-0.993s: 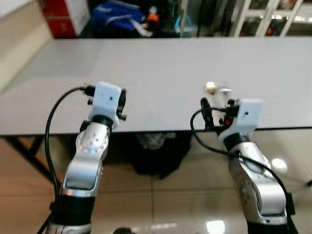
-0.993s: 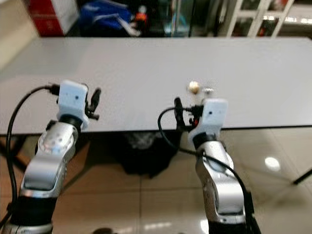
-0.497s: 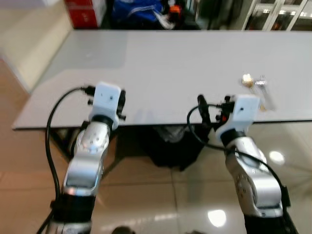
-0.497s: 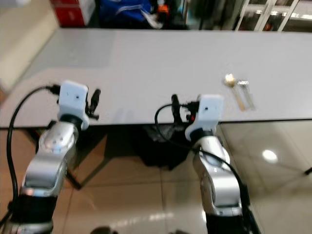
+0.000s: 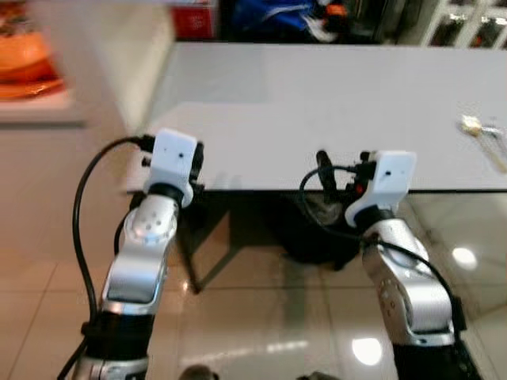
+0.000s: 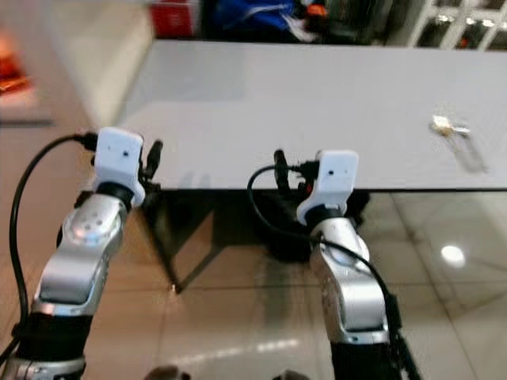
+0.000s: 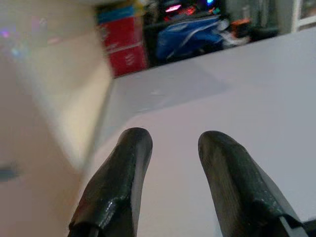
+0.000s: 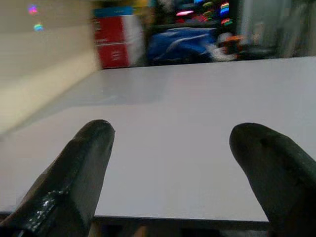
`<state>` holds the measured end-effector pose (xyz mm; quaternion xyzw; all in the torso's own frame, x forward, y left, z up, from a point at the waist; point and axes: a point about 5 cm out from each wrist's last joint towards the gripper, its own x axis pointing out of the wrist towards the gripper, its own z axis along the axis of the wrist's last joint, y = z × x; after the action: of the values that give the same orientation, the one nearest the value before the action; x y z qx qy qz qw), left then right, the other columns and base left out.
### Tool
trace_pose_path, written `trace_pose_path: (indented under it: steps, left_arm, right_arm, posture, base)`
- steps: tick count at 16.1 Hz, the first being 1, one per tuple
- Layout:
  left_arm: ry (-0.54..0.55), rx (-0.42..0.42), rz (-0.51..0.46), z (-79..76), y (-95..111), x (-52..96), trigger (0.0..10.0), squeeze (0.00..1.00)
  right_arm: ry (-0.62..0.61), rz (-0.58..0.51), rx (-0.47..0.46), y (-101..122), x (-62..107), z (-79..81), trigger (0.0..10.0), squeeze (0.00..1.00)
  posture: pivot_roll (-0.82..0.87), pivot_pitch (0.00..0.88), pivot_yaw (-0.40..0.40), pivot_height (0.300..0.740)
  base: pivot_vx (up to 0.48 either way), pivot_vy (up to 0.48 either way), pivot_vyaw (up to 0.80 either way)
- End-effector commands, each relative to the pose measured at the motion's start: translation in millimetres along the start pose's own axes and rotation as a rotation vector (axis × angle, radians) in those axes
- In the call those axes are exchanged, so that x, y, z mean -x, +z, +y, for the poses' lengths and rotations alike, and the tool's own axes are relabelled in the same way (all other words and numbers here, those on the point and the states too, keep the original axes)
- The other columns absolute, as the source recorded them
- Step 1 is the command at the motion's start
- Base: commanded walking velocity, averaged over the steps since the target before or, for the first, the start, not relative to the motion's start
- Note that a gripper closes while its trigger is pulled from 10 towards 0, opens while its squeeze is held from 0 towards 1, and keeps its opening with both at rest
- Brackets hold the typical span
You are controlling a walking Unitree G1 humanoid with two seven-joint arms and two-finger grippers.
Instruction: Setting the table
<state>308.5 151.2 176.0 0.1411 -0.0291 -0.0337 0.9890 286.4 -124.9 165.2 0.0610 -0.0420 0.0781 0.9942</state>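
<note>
Fingers parted on left gripper [image 7: 170, 182], wider on right gripper [image 8: 182, 173], both empty, at grey table [image 5: 333, 103] edge

table [image 5: 333, 103] ahead of you, its near edge just beyond both raised arms. cutlery [image 5: 483, 136] lies on it at your far right. boxes [image 7: 121, 47] and a bag [image 7: 190, 37] stand behind the table. shelf [image 5: 36, 111] at your far left.

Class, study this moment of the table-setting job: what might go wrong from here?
1. The cutlery lies near the table edge on the robot's right, away from both open claws; a blind reach may knock it off.
2. The right claw hovers at the table edge and might strike it.
</note>
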Motion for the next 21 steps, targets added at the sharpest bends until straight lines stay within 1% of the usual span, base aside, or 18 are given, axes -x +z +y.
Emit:
trace_pose_path:
  steps: [1, 6, 7, 8, 9, 12, 17, 21]
  left_arm:
    - [0.012, -0.003, 0.003, 2.6, 0.6, -0.3, 10.0, 0.0]
    - [0.011, -0.007, 0.003, 2.7, 0.6, -0.2, 10.0, 0.0]
    - [-0.012, 0.023, 0.011, 1.5, 0.0, 0.3, 10.0, 0.0]
    - [-0.035, 0.079, 0.004, -0.1, 2.2, 2.3, 10.0, 1.0]
    - [-0.022, 0.078, 0.02, 0.6, 1.3, 2.2, 10.0, 1.0]
    - [-0.02, 0.075, 0.016, 1.7, 2.0, 1.6, 10.0, 1.0]
    - [-0.027, 0.078, 0.013, 1.5, 2.4, 3.0, 10.0, 1.0]
    - [-0.034, 0.096, -0.003, 2.5, 4.9, 4.5, 10.0, 1.0]
  right_arm:
    - [0.011, -0.026, 0.009, 5.8, -1.5, 3.1, 10.0, 0.0]
    - [0.019, -0.029, 0.003, 5.7, -2.9, 4.1, 10.0, 0.0]
    - [0.029, -0.03, -0.012, 5.6, -2.9, 5.3, 10.0, 0.0]
    - [0.032, -0.033, -0.04, 6.6, -2.9, 5.8, 10.0, 1.0]
    - [0.03, -0.035, -0.058, 7.0, -2.7, 5.1, 10.0, 1.0]
    - [0.031, -0.037, -0.068, 7.7, -2.9, 3.9, 10.0, 1.0]
    - [0.043, -0.042, -0.073, 8.6, -3.1, 5.6, 10.0, 1.0]
    - [0.06, -0.04, -0.073, 8.5, -3.8, 7.5, 10.0, 1.0]
  posture:
    - [0.05, 0.056, -0.011, 0.74]
    - [0.05, 0.058, -0.013, 0.74]
    - [0.05, 0.059, -0.015, 0.74]
    - [0.05, 0.059, -0.015, 0.74]
    - [0.05, 0.058, -0.016, 0.74]
    - [0.05, 0.06, -0.017, 0.74]
    - [0.05, 0.048, -0.02, 0.74]
    - [0.06, 0.04, -0.024, 0.74]
  base:
    - [0.0, 0.48, 0.0]
    - [0.0, 0.48, 0.0]
    - [0.0, 0.48, 0.0]
    - [0.0, 0.48, 0.0]
    - [0.0, 0.48, 0.0]
    - [0.0, 0.48, 0.0]
    - [0.0, 0.48, 0.0]
    - [0.0, 0.475, 0.0]
